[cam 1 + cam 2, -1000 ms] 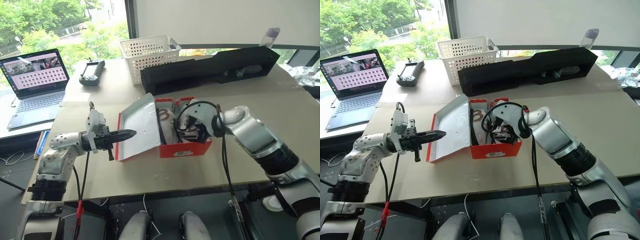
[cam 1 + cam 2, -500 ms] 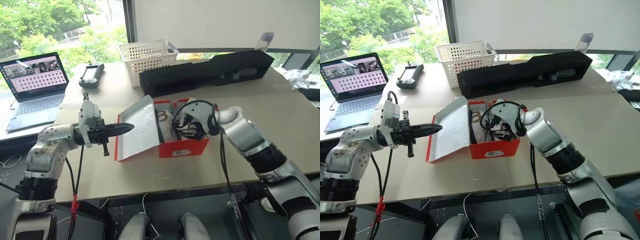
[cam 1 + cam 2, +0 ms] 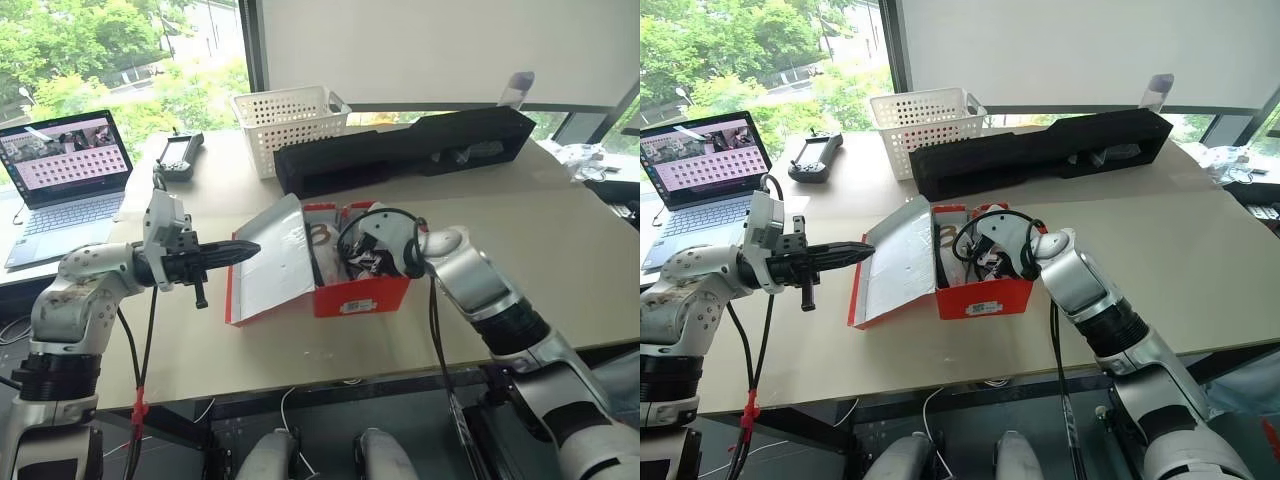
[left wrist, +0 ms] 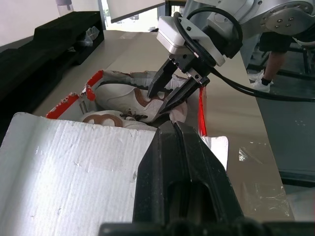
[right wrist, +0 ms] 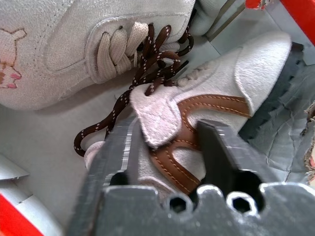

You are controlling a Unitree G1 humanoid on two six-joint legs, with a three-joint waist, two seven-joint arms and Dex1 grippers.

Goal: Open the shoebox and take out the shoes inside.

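The red shoebox point(image 3: 350, 290) stands open near the middle of the bench point(image 3: 560, 250); its lid point(image 3: 272, 262) leans out toward the robot's left, pale inside face up; the 2 shoes point(image 4: 129, 101) lie side by side within the box, cream with brown trim and dark brown laces.

The left hand point(image 3: 243, 250) points level toward the lid, its tip at the lid's raised edge; its 2 black fingers are pressed together with nothing between them.

The right hand point(image 4: 170, 96) reaches down into the box over the shoes; in its wrist view the 2 fingers point(image 5: 120, 147) straddle the cream tongue and brown strap of 1 shoe point(image 5: 206, 98), narrowed close on either side of it; whether they are actually pinching it I cannot tell.

Behind the box lie a long black tray point(image 3: 400, 150) and a white perforated basket point(image 3: 285, 120); further to the robot's left sit a handheld controller point(image 3: 178, 155) and an open laptop point(image 3: 65, 170).
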